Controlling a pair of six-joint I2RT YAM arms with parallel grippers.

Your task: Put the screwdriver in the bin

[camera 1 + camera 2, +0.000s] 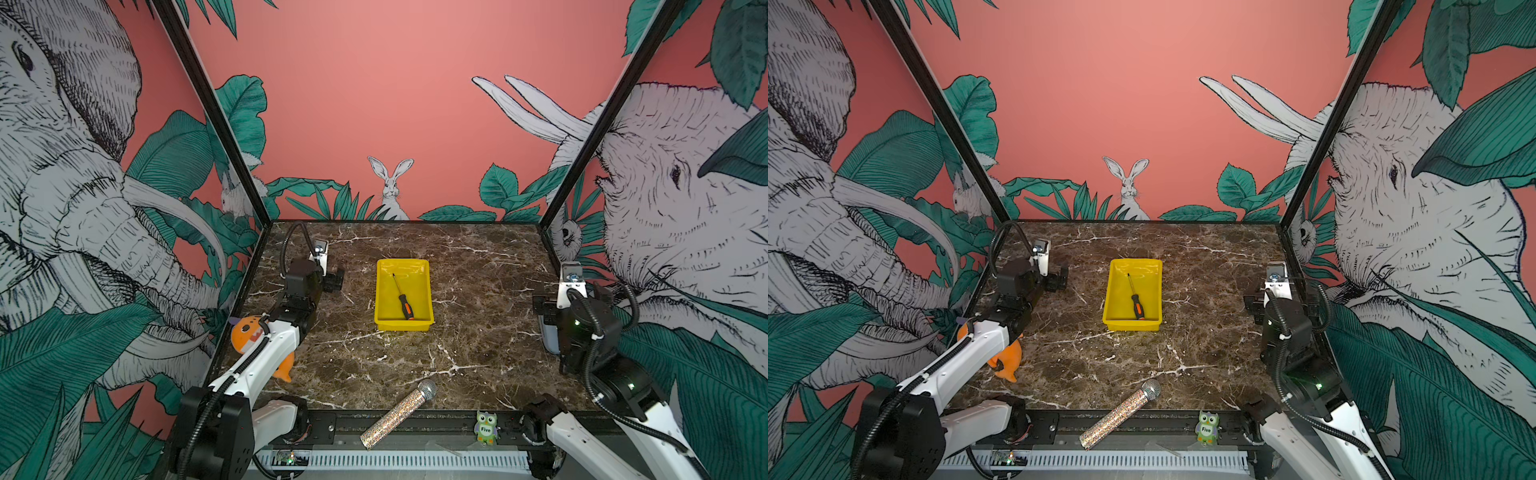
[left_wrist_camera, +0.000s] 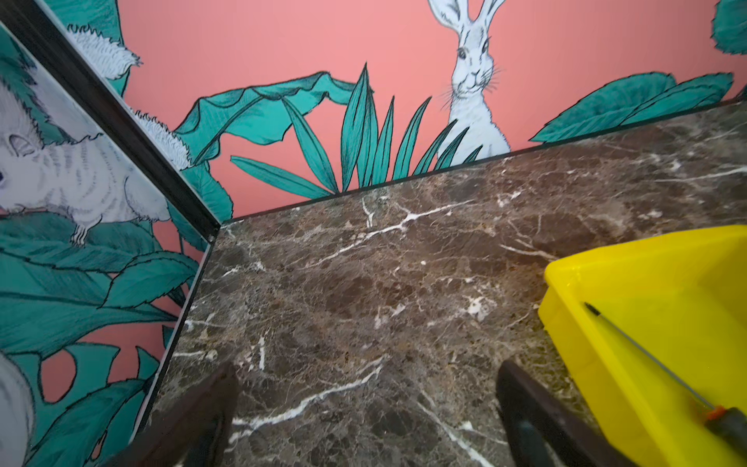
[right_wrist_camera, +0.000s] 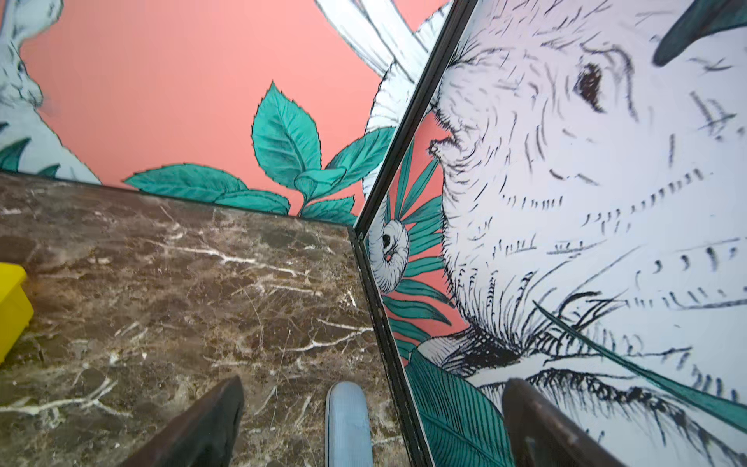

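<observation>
Far left of a top view: an orange shark toy (image 1: 248,332) is sitting half hidden behind the left arm, at the table's left edge. Just right of it, the left gripper (image 2: 368,366) is hovering beside the bin, its fingers (image 2: 218,400) standing wide apart and holding nothing. Only bare marble is showing between them in the left wrist view.

Centre of both top views: the bin (image 1: 402,262) is resting flat on the table (image 1: 478,291). The screwdriver (image 1: 402,297) is lying on its floor, tip pointing to the upper left corner and black-and-orange handle running to the lower right (butt end close to the near wall; touching or not, I cannot tell). I am judging the task as good as done.

Handling, by judgement: the screwdriver is looking light and rigid. The thin shaft is offering little to pinch and is likely to be rolling on glossy plastic. The handle is the place to grip, across its width and from above, minding the near wall.

Lower centre: a glittery microphone (image 1: 399,413) is overhanging the table's front edge, well apart from the bin. A green owl figure (image 1: 486,428) is standing to its right.

Far right: the right gripper (image 3: 374,381) is sitting near the right wall, jaws spread fully and clamping nothing. A pale blue-grey object (image 3: 348,420) is showing between the fingers, touching neither. Open marble is surrounding the bin on every side.
</observation>
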